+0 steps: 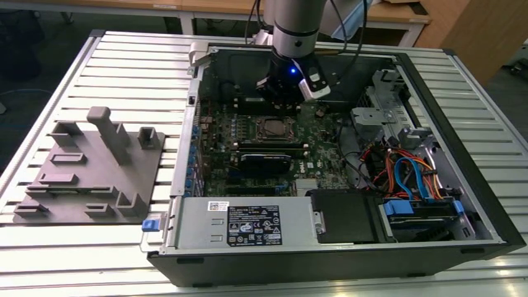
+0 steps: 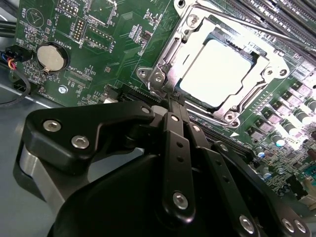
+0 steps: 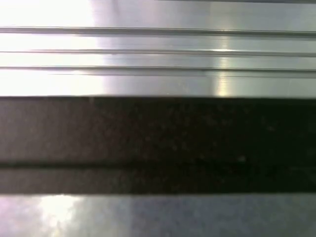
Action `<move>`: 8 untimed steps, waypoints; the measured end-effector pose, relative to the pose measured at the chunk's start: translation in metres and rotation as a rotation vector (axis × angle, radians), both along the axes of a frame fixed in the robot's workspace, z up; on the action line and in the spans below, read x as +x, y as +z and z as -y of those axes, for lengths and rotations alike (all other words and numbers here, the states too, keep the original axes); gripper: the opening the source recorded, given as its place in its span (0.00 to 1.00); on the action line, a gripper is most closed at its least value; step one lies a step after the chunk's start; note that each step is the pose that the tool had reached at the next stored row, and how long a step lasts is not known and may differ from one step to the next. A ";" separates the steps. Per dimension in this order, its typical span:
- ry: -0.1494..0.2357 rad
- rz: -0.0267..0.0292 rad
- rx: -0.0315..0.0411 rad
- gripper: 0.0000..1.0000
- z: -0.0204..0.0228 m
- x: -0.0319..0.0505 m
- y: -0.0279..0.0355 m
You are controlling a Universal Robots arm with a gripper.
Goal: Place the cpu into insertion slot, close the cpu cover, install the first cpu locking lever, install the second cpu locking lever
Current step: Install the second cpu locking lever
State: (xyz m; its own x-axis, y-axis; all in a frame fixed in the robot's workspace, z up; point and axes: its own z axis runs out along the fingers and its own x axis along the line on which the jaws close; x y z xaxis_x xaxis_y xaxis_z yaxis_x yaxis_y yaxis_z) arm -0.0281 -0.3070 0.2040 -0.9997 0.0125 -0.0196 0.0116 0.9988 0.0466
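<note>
One pale silvery square cpu (image 2: 217, 71) already sits in the metal-rimmed insertion slot (image 2: 163, 64).
Black gripper (image 2: 174, 109) fingers pinched together, empty; guessing lever work needs a careful hook.

in the second wrist view the fingers (image 2: 174, 129) just reach the near edge of the insertion slot (image 2: 163, 74)

In the exterior view the arm (image 1: 295, 25) is a silver-grey cylinder banded in black near the wrist, with black cables alongside and a small blue light. In the second wrist view the end effector (image 2: 170, 106) shows matte black linkage bars joined by silver screws.
</note>
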 end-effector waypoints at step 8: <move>0.000 -0.0001 -0.0002 0.10 0.0010 0.0000 0.0009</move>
State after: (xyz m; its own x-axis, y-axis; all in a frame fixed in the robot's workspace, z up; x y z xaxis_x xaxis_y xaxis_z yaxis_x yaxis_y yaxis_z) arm -0.0281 -0.3080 0.2048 -0.9997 0.0125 -0.0196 0.0116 0.9989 0.0464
